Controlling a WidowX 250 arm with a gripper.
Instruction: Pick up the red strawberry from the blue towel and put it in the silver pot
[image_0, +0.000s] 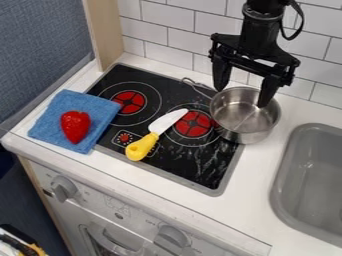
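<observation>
We saw the metal pot (243, 119) at the back right of the black stovetop (200, 175), partly over its edge, with its wire handle (199, 88) toward the wall. The black gripper (241, 98) hung over it, its two fingers spread well apart, one near the handle side of the rim and the other above the bowl; we could not quite tell whether either touched the metal. Just left of the pot, the toy knife (157, 135) lay slantwise across the stovetop, its white blade toward the back and its yellow handle toward the front. Farther left, we found a red strawberry (75, 126) on a folded blue cloth (48, 118), which overlapped the stovetop's edge. To the pot's right was the grey sink (312, 175).
</observation>
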